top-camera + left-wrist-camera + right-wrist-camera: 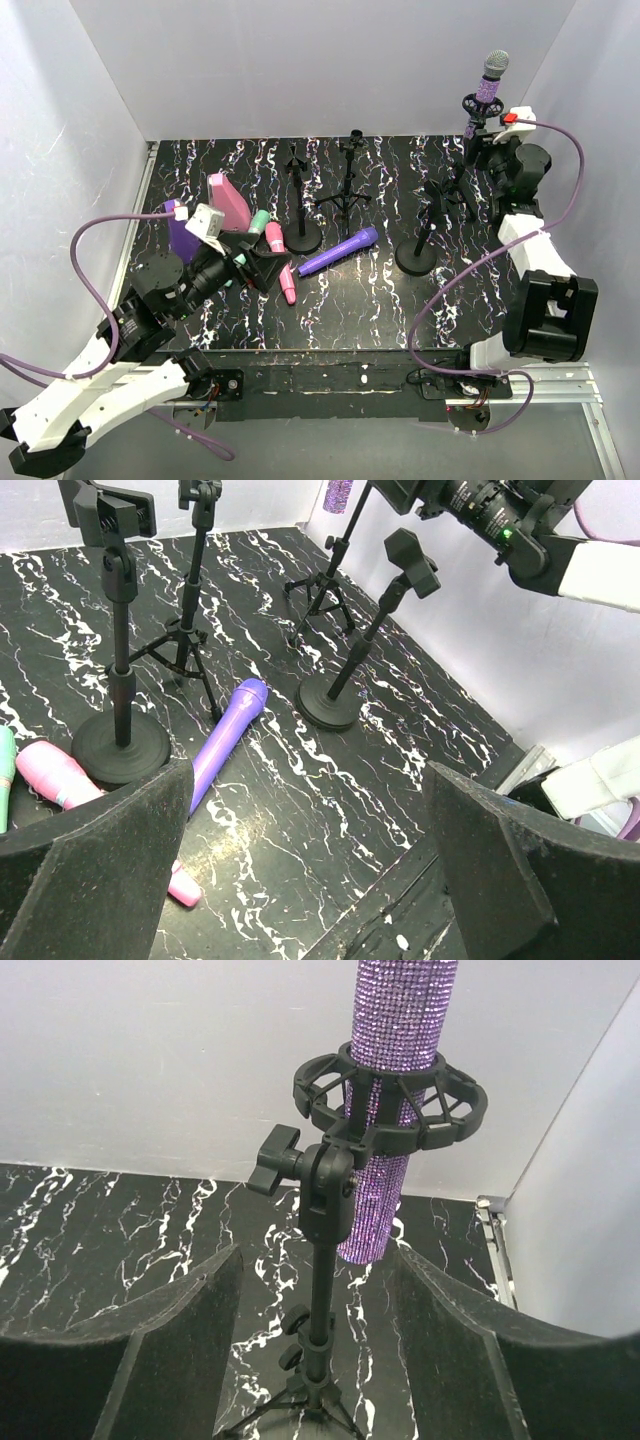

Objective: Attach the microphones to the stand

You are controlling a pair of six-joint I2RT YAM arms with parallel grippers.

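The glittery purple microphone (492,85) with its silver-grey head stands upright in the ring clip of a tripod stand (477,112) at the back right. In the right wrist view its sparkly body (395,1110) passes through the clip (455,1095). My right gripper (318,1355) is open, its fingers on either side of the stand's pole (322,1290) without touching it or the microphone. The plain purple microphone (338,251), a pink one (281,262) and a mint green one (258,222) lie on the table. My left gripper (262,262) hovers open over them with nothing between its fingers (100,870).
Two round-base stands (303,236) (415,258) and a tripod stand (345,195) hold nothing. A pink wedge (228,200) and a purple wedge (180,232) sit at the left. White walls close in the dark marbled table (380,300).
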